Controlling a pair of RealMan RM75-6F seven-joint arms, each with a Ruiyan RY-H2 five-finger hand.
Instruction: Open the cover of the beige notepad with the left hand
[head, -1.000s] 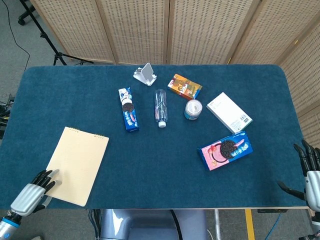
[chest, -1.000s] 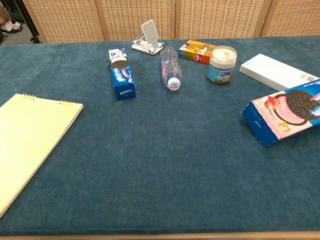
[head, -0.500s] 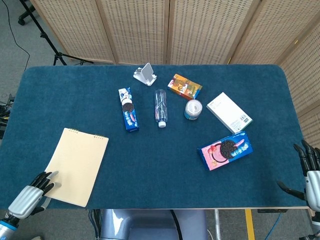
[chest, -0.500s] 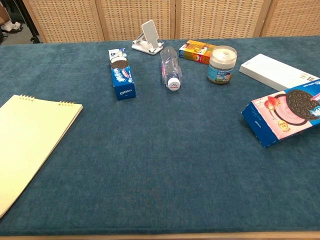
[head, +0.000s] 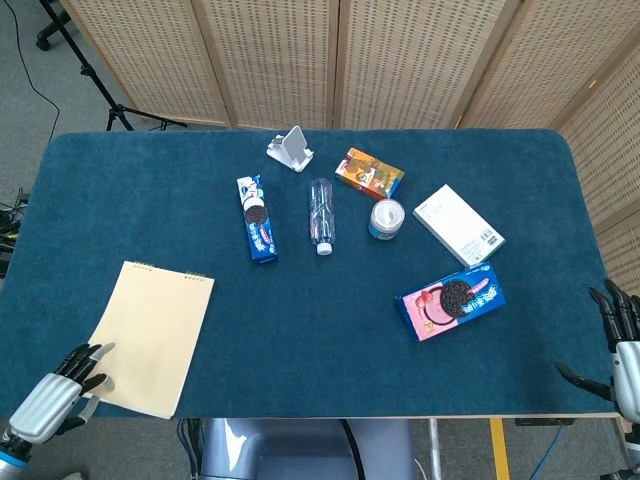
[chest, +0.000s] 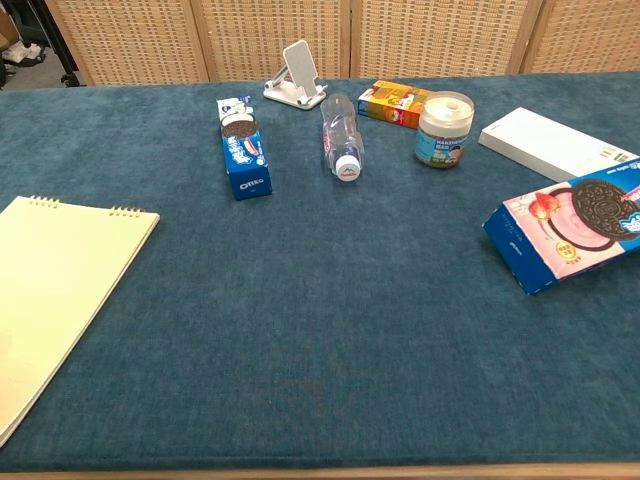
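Observation:
The beige notepad (head: 152, 335) lies flat and closed at the table's near left, its spiral binding along the far edge. The chest view also shows the notepad (chest: 60, 290), at the left border, but neither hand. My left hand (head: 55, 395) is at the near-left corner of the table. Its dark fingers (head: 82, 360) lie over the notepad's near-left corner, with a grey thumb showing under that corner, so the hand pinches it. My right hand (head: 620, 350) hangs off the table's near right edge, fingers spread, holding nothing.
Mid-table lie a blue Oreo pack (head: 256, 220), a water bottle (head: 320, 211), a white phone stand (head: 291, 148), an orange box (head: 369, 173), a small jar (head: 386, 219), a white box (head: 458, 225) and a pink-blue Oreo box (head: 451, 301).
The left hand has drawn back toward the near-left corner, and the notepad has slid with it toward the near edge, turning slightly. The right hand has stayed put.

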